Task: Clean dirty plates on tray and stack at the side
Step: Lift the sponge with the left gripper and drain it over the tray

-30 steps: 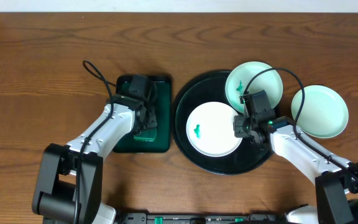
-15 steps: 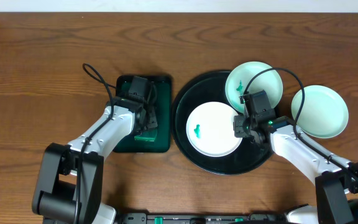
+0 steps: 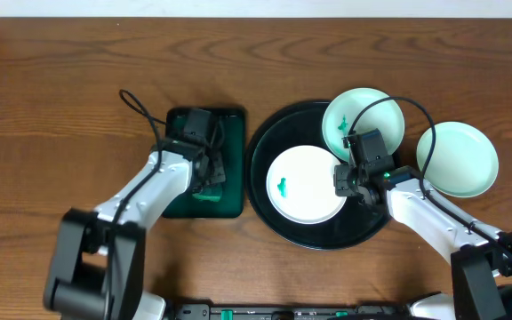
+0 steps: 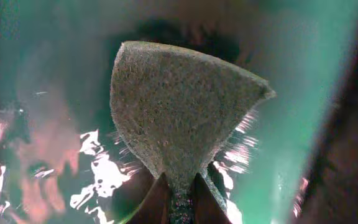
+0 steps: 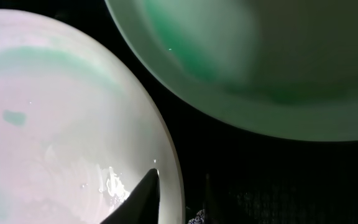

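Change since the earlier overhead frame: my left hand (image 3: 204, 167) has closed, and that forearm has shifted slightly. The plates and the right arm look unchanged.

Left hand: shut tight on the lower tip of the sponge (image 4: 179, 112), which fans out as a grey speckled wedge above the fingertips in the wrist view. It sits inside the green tray (image 3: 231, 120), left of centre frame. Judgement: I grip it by the narrow end so that the broad face is free for wiping.

Right hand (image 3: 349, 178): narrow. One finger is over the inner face of the centre plate (image 3: 305, 185) and the other is outside its right rim. I cannot tell whether they pinch the rim or only bracket it. Judgement: this steadies the plate so that wiping does not push it around.

Task items:
- The centre plate lies flat on the black tray (image 3: 274, 227) and carries a green smear (image 3: 284, 187).
- The upper plate (image 3: 363, 120) rests at the tray's upper right, overlapping the rim, and also has a green mark.
- The side plate (image 3: 456, 158) sits off the tray on the bench (image 3: 60, 89) at right, with no smear visible from overhead. It is probably the start of the stack.

In the way: the upper plate's edge is close above my right fingers in the wrist view. The black tray's raised rim also lies between the sponge and the smear, so the sponge must be lifted over it.
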